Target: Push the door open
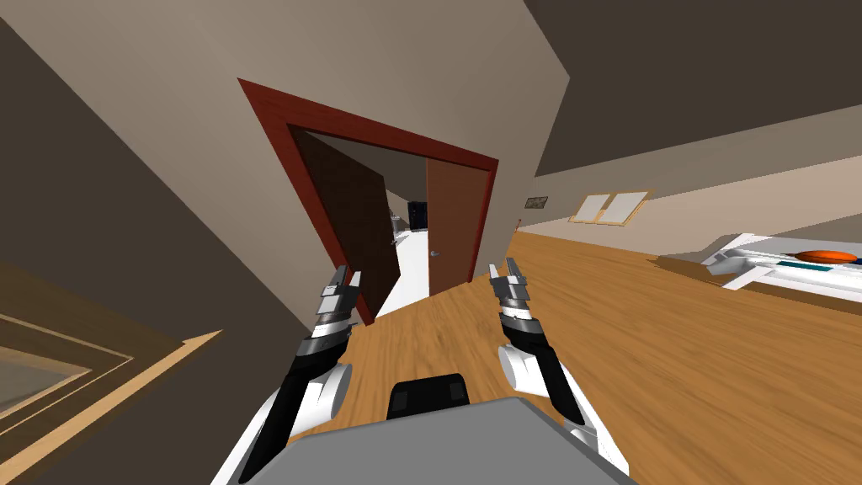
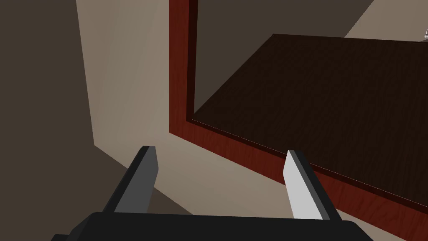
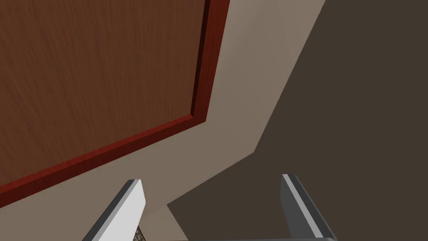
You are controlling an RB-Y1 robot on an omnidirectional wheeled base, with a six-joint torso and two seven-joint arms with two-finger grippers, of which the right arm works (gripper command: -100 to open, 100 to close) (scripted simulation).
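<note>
- The doorway is in the upper middle of the head view. It's a glossy dark-red door frame (image 1: 278,105) set in a plain beige wall (image 1: 404,76), well ahead of me across the plank-wood floor (image 1: 673,354).
- There are two flat, wood-grain panels in it. The dark leaf (image 1: 349,210), on the left of the opening, stands swung away from me, so there's a gap with pale floor showing beyond it.
- The lighter leaf (image 1: 454,227), on the right, looks shut in the frame, with a small silvery handle (image 1: 434,253) near its inner edge.
- The left gripper (image 1: 347,274) and right gripper (image 1: 503,268) are both held up in front, in the lower middle of the frame. Fingers are spread wide and holding nothing.
- My guess is the arms are raised side by side so the thin blade tips meet the panels first once I roll closer.
- Nothing is touching the door yet, so I'd say the push hasn't started. The lighter leaf looks like the one left to shove.
</note>
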